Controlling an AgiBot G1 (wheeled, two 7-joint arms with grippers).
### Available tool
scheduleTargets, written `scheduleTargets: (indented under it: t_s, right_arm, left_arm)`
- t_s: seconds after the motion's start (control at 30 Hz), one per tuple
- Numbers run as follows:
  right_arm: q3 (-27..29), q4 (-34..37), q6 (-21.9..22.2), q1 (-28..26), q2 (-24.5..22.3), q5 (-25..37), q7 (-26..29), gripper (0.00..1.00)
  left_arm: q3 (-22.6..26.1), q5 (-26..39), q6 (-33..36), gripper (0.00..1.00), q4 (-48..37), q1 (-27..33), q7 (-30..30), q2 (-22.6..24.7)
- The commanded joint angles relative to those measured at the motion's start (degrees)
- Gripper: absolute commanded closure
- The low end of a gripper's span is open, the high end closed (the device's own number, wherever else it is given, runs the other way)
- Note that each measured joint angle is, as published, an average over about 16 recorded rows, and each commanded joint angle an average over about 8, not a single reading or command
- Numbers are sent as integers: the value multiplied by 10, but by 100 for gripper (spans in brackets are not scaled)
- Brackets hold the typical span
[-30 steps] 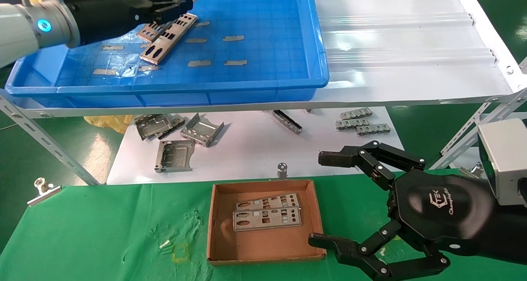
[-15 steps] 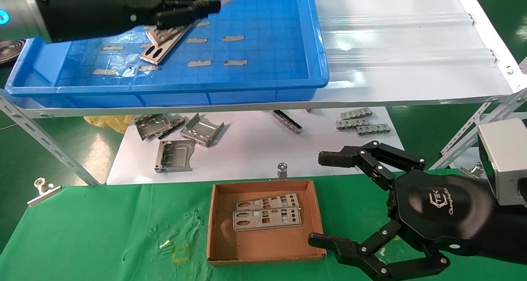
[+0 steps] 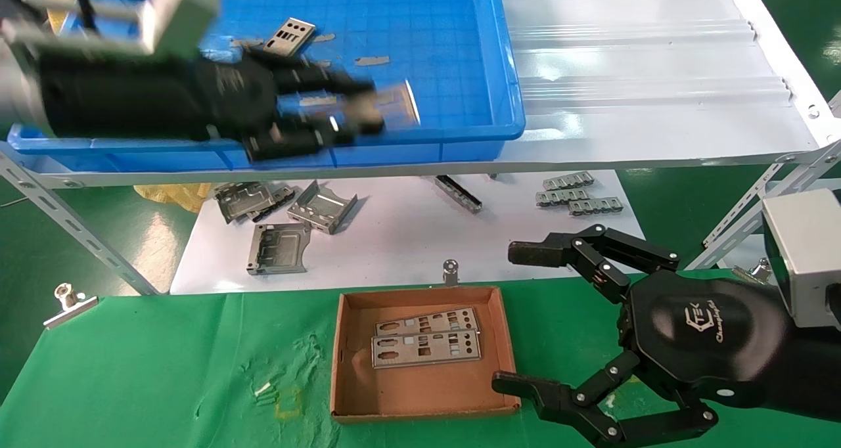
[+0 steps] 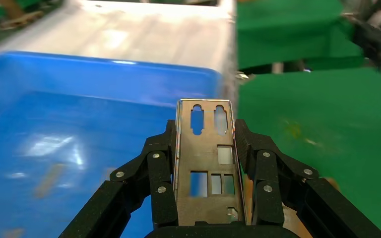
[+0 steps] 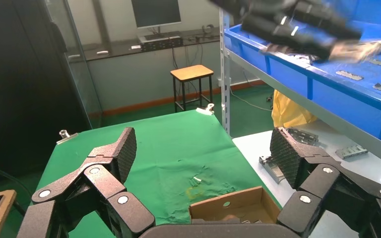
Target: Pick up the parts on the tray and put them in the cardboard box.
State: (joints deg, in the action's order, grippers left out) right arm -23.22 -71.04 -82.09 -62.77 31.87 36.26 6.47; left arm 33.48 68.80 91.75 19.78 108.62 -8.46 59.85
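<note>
Left gripper [image 3: 368,116] fingers pinch plate [image 4: 207,163] by long edges, over tray [image 3: 506,73] front rim. Transport step. Next, likely: carry toward 5 o'clock, release flat in cardboard box [image 3: 343,362]. Another plate [image 3: 289,35] left in tray. Right gripper [image 3: 525,320] parked at 3 o'clock of box, fingers spread, empty.

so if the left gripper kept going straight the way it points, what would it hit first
Likely the blue tray's side wall, judging by the left wrist view; depth is unclear. The left gripper, shut on a plate, may pass above it.
</note>
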Motion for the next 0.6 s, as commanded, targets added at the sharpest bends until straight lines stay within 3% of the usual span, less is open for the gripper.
scheduleTargets:
  t_s: [0.03,0.27,0.6]
  right_arm:
    - [0,0,0,0,0,0,0,0]
    - [0,0,0,0,0,0,0,0]
    - [0,0,0,0,0,0,0,0]
  left_arm:
    - [12,-19,4,100,42,-26,-1,-7]
    - [76,-34,-37,100,149,-123,-17,-17]
    - [97,4,-190,100,107,-238,-96,71]
